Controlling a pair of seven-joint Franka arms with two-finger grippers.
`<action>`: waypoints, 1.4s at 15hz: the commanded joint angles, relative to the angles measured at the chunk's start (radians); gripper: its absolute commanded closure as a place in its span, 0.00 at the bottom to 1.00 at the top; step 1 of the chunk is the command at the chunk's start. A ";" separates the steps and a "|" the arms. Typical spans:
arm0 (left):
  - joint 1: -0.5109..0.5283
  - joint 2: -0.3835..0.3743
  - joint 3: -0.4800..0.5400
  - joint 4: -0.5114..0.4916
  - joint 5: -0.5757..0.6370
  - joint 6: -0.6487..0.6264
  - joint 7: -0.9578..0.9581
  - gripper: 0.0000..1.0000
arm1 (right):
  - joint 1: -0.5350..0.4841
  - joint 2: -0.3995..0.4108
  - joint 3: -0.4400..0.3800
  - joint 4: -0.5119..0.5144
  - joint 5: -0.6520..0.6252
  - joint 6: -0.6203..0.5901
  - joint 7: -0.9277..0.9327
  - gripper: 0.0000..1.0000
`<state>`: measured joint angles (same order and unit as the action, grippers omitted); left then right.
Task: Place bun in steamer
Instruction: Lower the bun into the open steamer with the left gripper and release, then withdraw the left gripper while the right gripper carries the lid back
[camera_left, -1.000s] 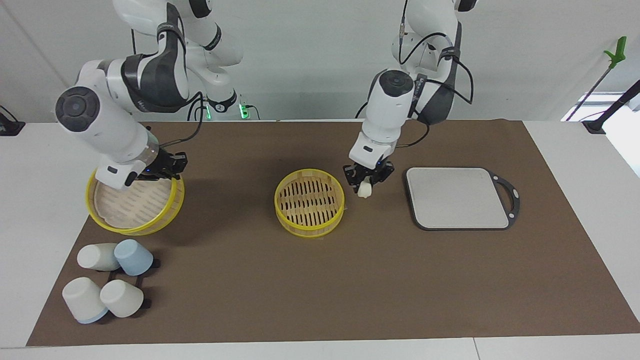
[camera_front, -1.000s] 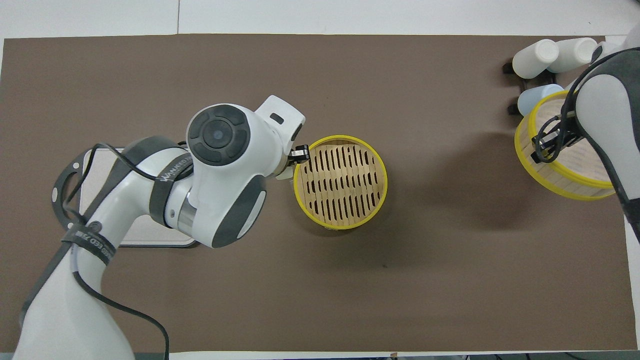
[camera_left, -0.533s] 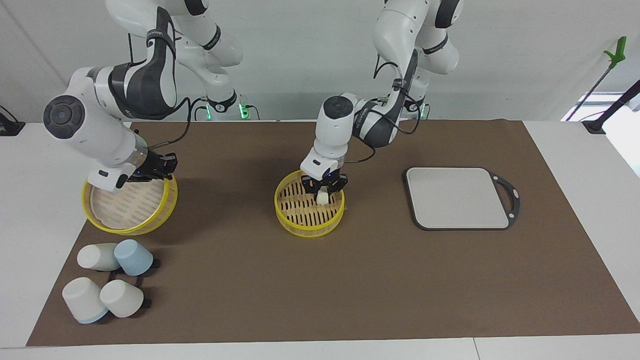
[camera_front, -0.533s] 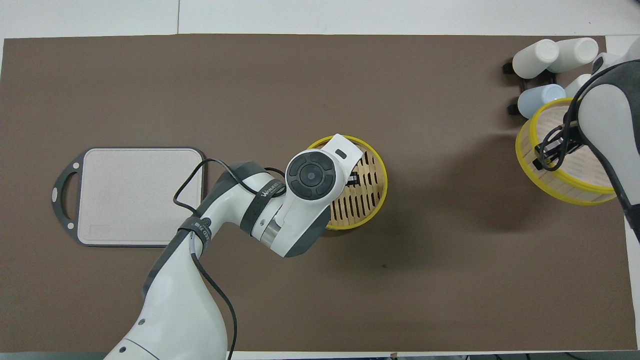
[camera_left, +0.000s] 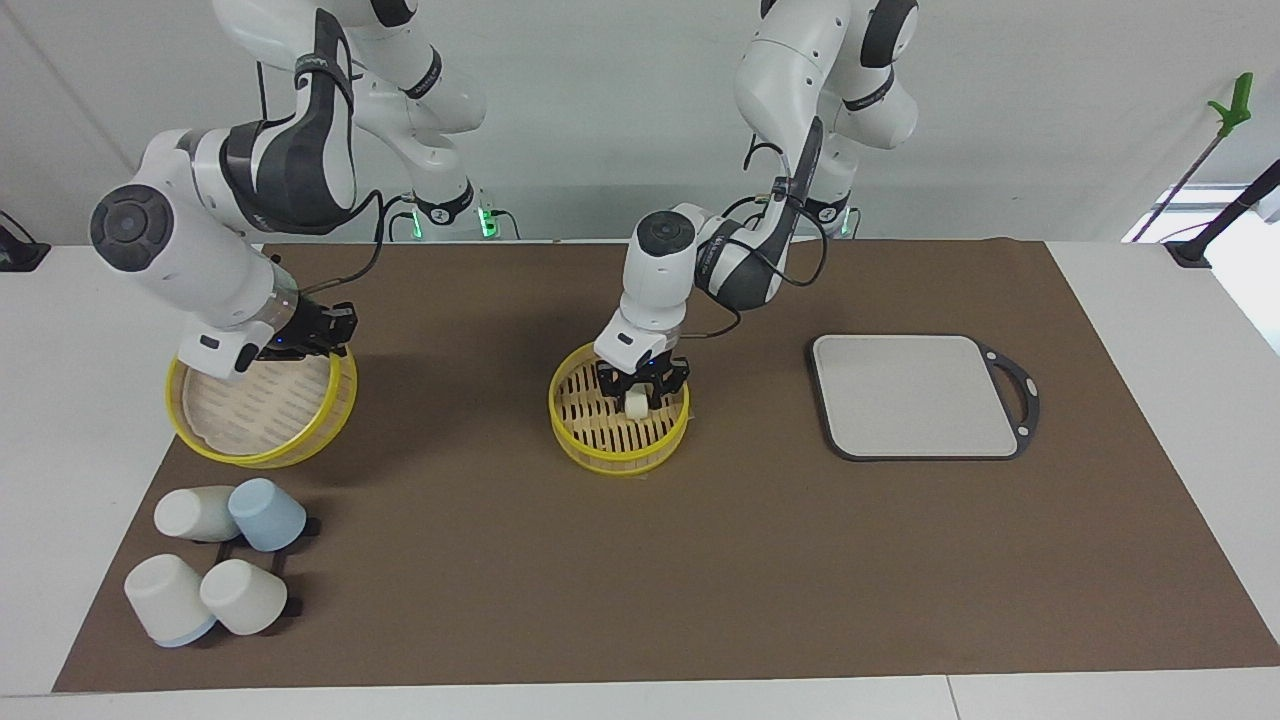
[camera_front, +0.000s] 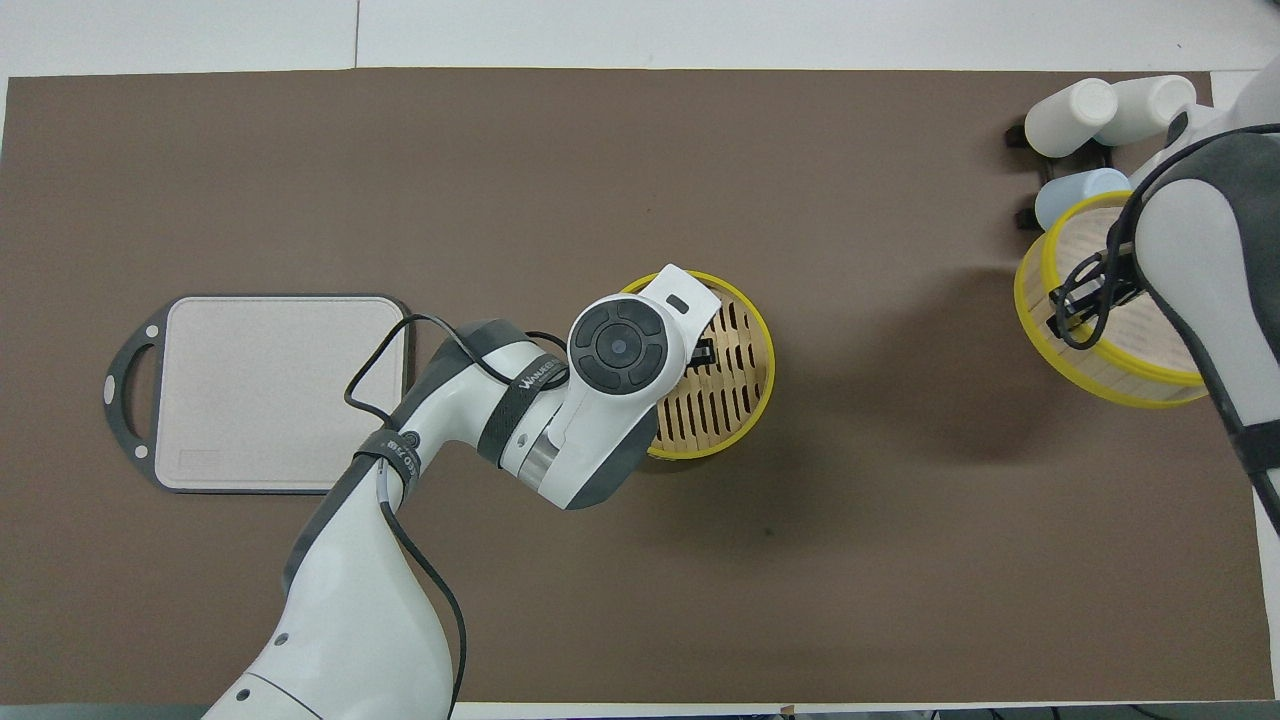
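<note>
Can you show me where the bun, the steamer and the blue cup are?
bun (camera_left: 636, 402): facing view, its middle.
steamer (camera_left: 615, 459): facing view, its yellow rim.
blue cup (camera_left: 266, 514): facing view, its side.

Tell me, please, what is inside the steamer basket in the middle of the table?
The bun sits on the slatted floor of the steamer basket, between the left pincer fingers. Overhead, the arm covers the bun.

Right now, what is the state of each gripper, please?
Left gripper: inside the steamer, around the bun; open or shut cannot be told.
Right gripper: shut on the steamer tier, raised and tilted.
</note>
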<state>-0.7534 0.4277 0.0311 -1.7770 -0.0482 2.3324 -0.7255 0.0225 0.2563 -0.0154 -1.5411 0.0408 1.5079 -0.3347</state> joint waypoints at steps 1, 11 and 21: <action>0.070 -0.123 0.006 0.001 -0.009 -0.158 0.014 0.00 | 0.165 -0.020 0.006 0.022 0.024 0.053 0.257 1.00; 0.492 -0.437 0.015 -0.007 -0.016 -0.584 0.426 0.00 | 0.582 0.076 0.008 -0.073 0.025 0.540 0.856 1.00; 0.658 -0.487 0.018 0.017 0.039 -0.669 0.679 0.00 | 0.679 0.144 0.006 -0.073 -0.001 0.623 0.976 1.00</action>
<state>-0.1090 -0.0347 0.0586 -1.7548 -0.0256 1.6949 -0.0628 0.7189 0.4087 -0.0131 -1.6077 0.0478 2.1158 0.6466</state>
